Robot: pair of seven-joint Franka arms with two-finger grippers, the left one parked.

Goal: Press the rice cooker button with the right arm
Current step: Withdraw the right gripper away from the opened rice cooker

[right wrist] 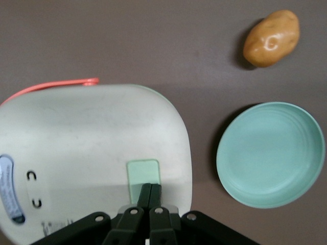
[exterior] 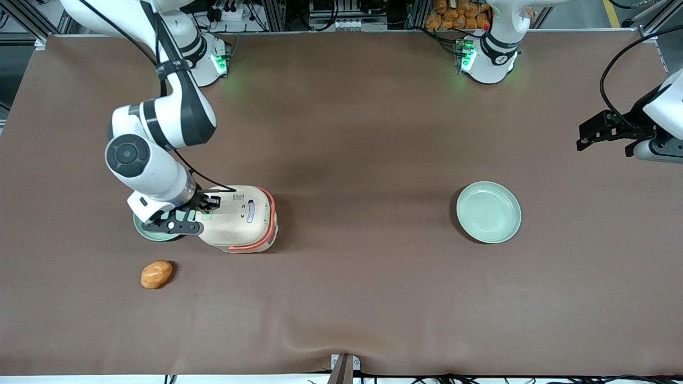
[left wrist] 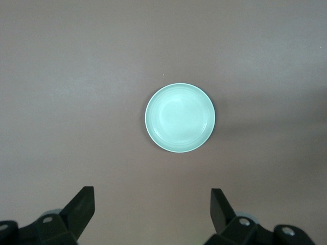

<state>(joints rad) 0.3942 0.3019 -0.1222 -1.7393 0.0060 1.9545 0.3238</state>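
Observation:
The cream-white rice cooker (exterior: 240,218) with its coral-orange handle band stands on the brown table toward the working arm's end. It also shows in the right wrist view (right wrist: 87,148). Its pale mint-green button (right wrist: 143,176) sits on the lid near one edge. The right arm (exterior: 160,128) reaches down over the cooker. My gripper (right wrist: 150,187) is shut, fingers pressed together, with the tips over the button's near edge; whether they touch it I cannot tell. In the front view the gripper (exterior: 205,207) is over the lid's edge nearest the plate.
A mint-green plate (exterior: 155,229) lies beside the cooker, partly under the arm, and shows in the right wrist view (right wrist: 271,153). A potato (exterior: 156,274) lies nearer the front camera than that plate. A second mint-green plate (exterior: 488,212) lies toward the parked arm's end.

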